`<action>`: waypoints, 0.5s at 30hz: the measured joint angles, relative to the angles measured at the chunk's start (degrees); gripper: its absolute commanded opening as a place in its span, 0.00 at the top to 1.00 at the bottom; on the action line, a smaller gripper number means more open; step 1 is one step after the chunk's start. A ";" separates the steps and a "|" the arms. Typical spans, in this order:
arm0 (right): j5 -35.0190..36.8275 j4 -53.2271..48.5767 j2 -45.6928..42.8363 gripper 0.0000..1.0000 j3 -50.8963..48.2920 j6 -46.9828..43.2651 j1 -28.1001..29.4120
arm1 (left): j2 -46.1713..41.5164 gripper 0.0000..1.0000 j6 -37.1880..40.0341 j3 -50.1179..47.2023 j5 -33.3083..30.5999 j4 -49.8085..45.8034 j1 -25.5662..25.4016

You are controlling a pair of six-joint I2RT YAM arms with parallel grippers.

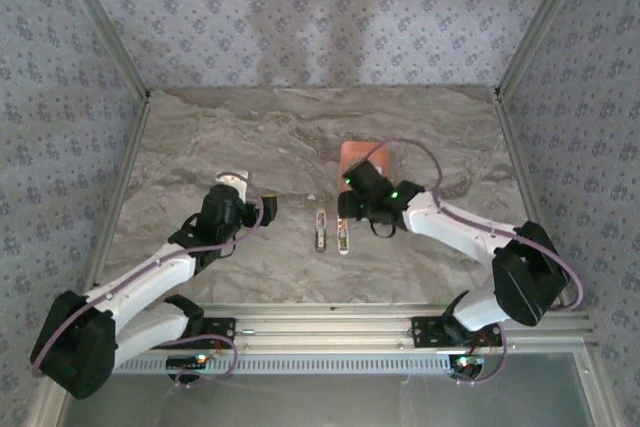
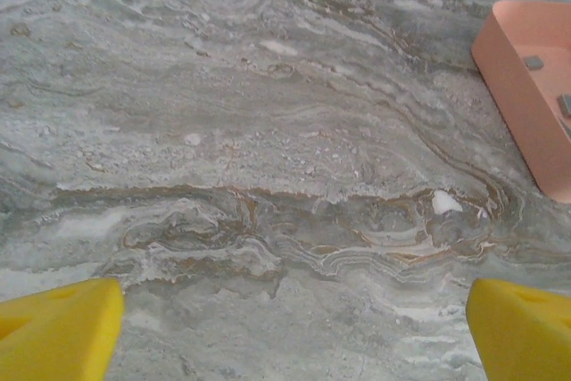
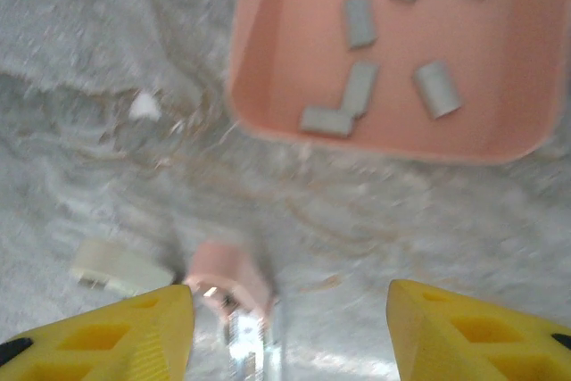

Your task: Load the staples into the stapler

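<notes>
the staples (image 3: pixel 360 86) lie loose in the salmon tray (image 3: pixel 268 118), just beyond the right tool (image 3: pixel 290 296), whose jaws stand apart and empty above the stapler (image 3: pixel 230 276). the left tool (image 2: pixel 294 292) gapes wide over the bench (image 2: pixel 268 131).

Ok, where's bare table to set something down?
Free: far strip of table between back wall and tray; near strip between stapler and rail. Crowded: centre, where stapler, tray and right gripper bunch together.

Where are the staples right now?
In the right wrist view, the staples lie loose in the salmon tray, beyond the stapler.
</notes>
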 measured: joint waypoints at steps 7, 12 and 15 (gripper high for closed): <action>-10.01 -2.71 3.91 0.42 4.37 -9.81 -14.62 | 4.68 0.02 -0.72 0.63 1.03 0.24 0.24; -12.76 -6.49 13.31 0.41 12.17 -15.23 -17.09 | 7.87 0.03 -1.49 2.45 2.16 0.35 0.31; -11.82 -8.11 17.81 0.41 15.85 -17.88 -19.19 | 9.11 0.03 -1.55 3.21 2.64 0.39 0.31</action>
